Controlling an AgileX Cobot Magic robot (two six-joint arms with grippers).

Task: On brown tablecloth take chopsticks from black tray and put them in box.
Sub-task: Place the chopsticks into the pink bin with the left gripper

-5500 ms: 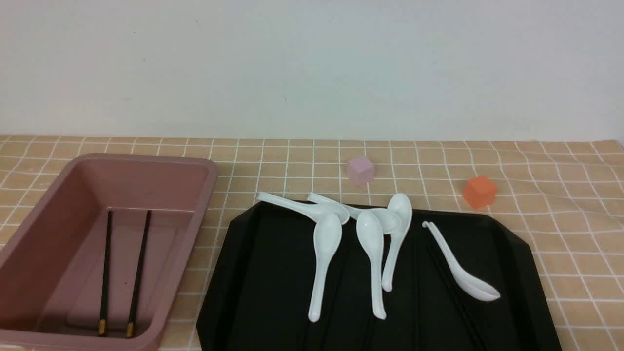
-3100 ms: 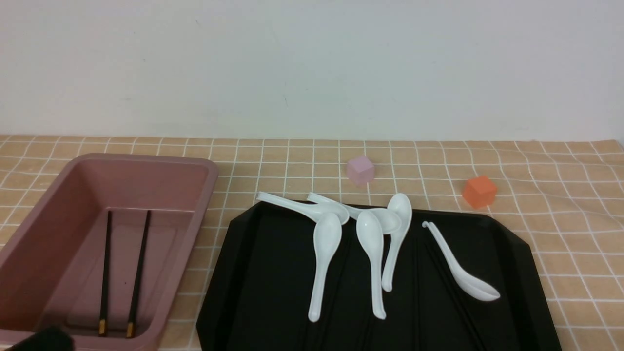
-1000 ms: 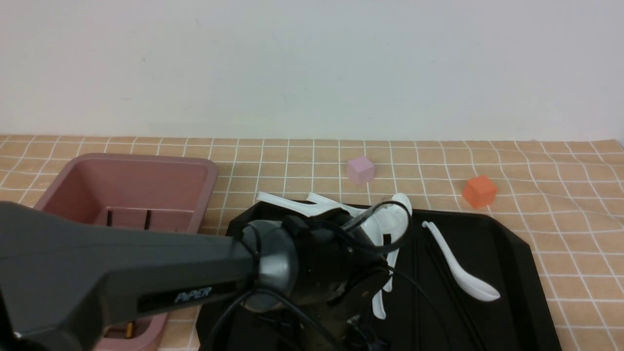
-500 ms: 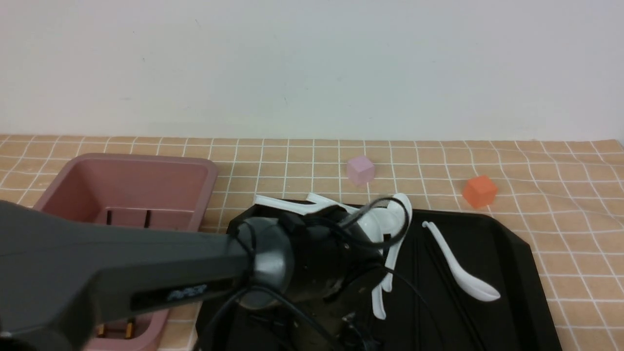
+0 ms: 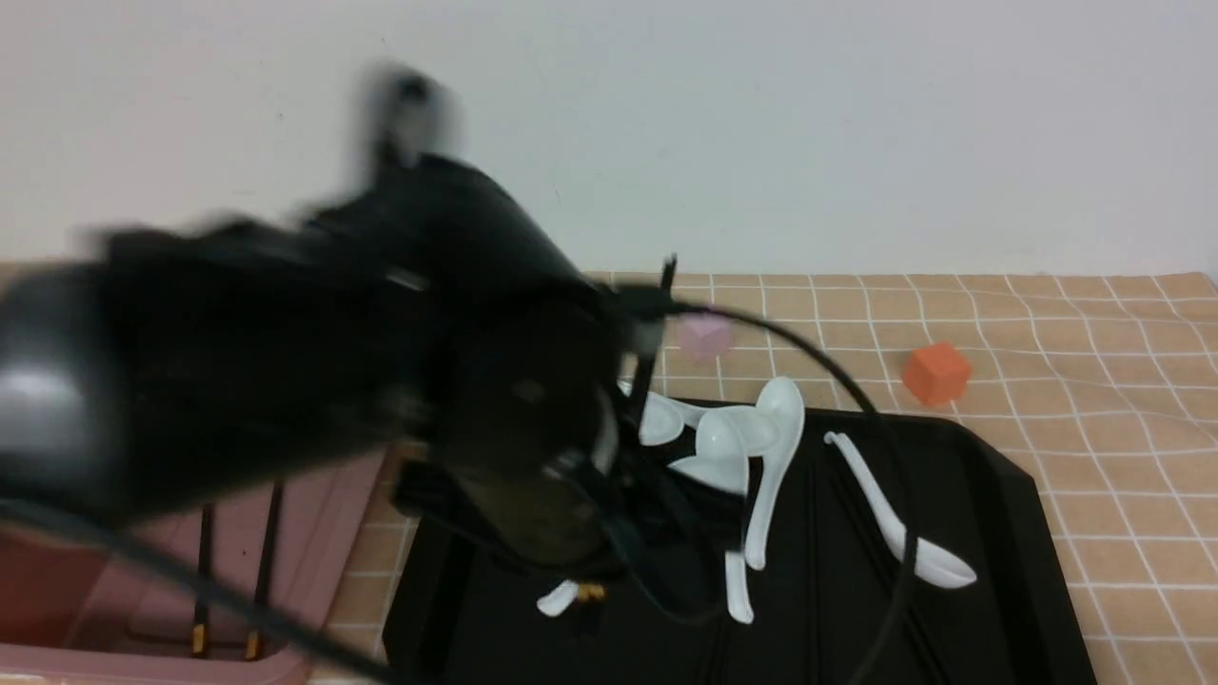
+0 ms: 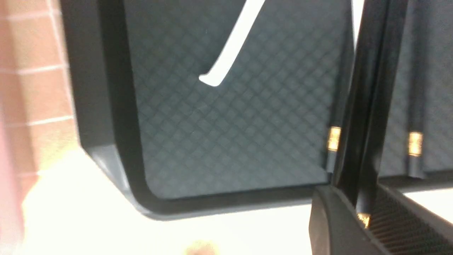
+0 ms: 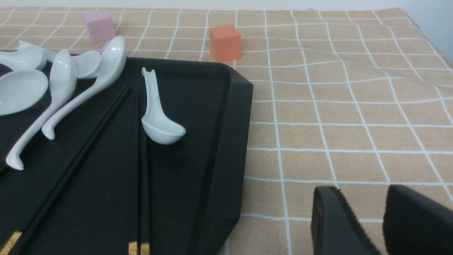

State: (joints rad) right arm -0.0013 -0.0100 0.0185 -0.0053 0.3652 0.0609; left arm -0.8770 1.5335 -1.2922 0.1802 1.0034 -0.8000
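Note:
My left gripper (image 6: 355, 194) is shut on black chopsticks (image 6: 368, 106), pinched at the gold band, above the near corner of the black tray (image 6: 106, 88). In the front view the left arm is a raised blur, and the held chopsticks' tip (image 5: 666, 276) points up. Other chopsticks (image 7: 139, 166) lie on the tray (image 7: 226, 141). The pink box (image 5: 319, 571) at the left holds two chopsticks (image 5: 269, 542). My right gripper (image 7: 361, 193) hangs open over the brown tablecloth (image 7: 354, 117), right of the tray.
Several white spoons (image 5: 761, 447) lie across the tray's far half, and one (image 7: 155, 117) lies beside the loose chopsticks. A pink cube (image 7: 100, 26) and an orange cube (image 7: 225, 42) stand on the cloth behind the tray. The cloth is wrinkled at the right.
The left jaws closed on chopsticks low over the tray. The arm then swung up and toward the left with them. One spoon on the left side of the tray was shifted.

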